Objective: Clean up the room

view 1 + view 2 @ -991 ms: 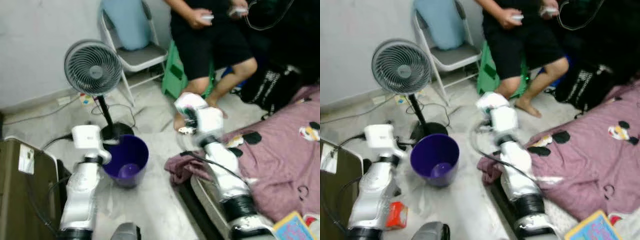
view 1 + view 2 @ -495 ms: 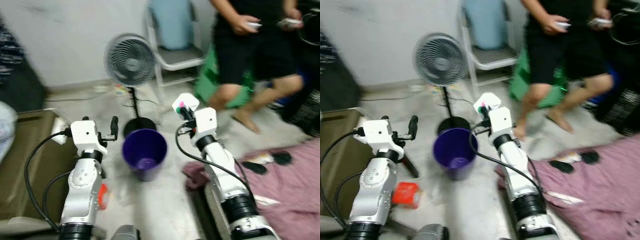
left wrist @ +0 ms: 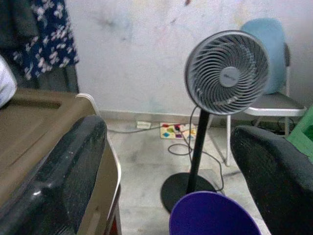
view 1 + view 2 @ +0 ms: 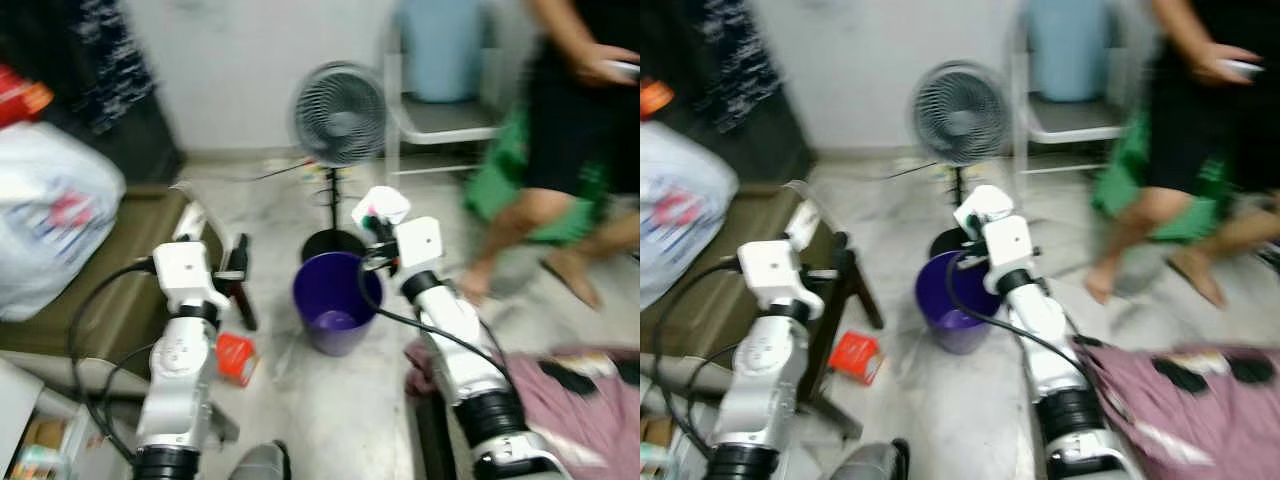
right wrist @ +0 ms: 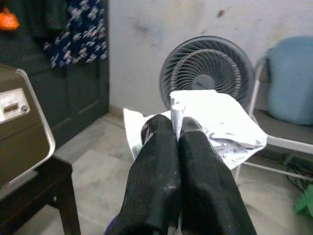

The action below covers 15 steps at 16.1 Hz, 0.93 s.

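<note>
The right gripper (image 4: 374, 212) has its jaws pinched tight on a crumpled paper (image 5: 215, 117), held well above the purple bin (image 4: 334, 301), so the drop looks close but not yet made. The left gripper (image 3: 166, 166) hangs with jaws wide apart and empty, the bin just ahead of them. A red box (image 4: 236, 357) lies on the floor below the left arm, seemingly left to collect.

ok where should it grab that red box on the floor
Take the red box across its narrow sides, coming straight down from above: it lies flat and tilted on the floor beside the dark table leg. The left gripper, fingers open, is nearest; the right gripper already holds crumpled paper.
</note>
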### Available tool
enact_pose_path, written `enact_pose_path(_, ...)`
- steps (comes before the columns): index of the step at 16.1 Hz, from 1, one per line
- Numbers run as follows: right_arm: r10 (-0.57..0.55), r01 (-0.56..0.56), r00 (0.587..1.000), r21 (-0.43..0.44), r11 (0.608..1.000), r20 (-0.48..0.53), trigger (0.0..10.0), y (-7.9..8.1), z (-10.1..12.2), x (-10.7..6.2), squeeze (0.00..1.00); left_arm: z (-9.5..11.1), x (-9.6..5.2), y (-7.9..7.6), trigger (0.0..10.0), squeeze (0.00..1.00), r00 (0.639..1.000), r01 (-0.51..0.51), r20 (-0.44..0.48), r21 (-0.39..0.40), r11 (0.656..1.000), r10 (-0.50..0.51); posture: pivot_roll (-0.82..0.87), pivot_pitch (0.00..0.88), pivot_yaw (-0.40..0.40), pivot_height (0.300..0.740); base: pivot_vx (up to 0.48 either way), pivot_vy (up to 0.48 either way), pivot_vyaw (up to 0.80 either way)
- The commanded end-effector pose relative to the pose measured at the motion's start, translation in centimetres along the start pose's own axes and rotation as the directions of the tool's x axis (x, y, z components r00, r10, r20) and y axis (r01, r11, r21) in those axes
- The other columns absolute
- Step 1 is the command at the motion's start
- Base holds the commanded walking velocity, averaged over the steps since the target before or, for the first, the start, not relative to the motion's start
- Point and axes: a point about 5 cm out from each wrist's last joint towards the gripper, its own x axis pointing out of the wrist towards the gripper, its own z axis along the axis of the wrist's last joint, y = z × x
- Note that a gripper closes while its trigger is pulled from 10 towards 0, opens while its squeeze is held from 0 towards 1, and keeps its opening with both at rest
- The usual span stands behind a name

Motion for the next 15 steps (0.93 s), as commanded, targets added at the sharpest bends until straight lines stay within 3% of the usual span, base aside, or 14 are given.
enact_pose_path(1,0.022,-0.022,1.000,0.003,1.000,0.009,10.0,0.57,0.38,0.31,0.00,0.34,0.00,0.53,10.0,0.00,1.000,-0.017,0.007,0.020,1.000,0.017,0.03,0.038,0.009,0.740,0.000,0.000,0.80)
enact_pose_path(5,0.023,-0.023,1.000,0.011,1.000,0.010,10.0,0.63,0.42,0.32,0.00,0.34,-0.06,0.49,10.0,0.00,1.000,-0.013,0.007,0.013,1.000,0.013,0.03,0.048,0.008,0.740,0.000,0.000,0.68)
enact_pose_path(12,0.016,-0.016,1.000,0.023,1.000,0.007,10.0,0.79,0.46,0.41,0.00,0.56,-0.05,0.30,10.0,0.00,1.000,0.026,0.015,0.004,1.000,-0.026,0.03,0.071,0.018,0.740,0.000,0.000,0.00)
enact_pose_path(15,0.019,-0.019,1.000,0.023,1.000,0.008,10.0,0.84,0.50,0.52,0.00,0.66,0.02,0.29,10.0,0.00,0.999,0.031,0.017,0.007,1.000,-0.031,0.03,0.080,0.018,0.740,0.085,0.000,0.61)
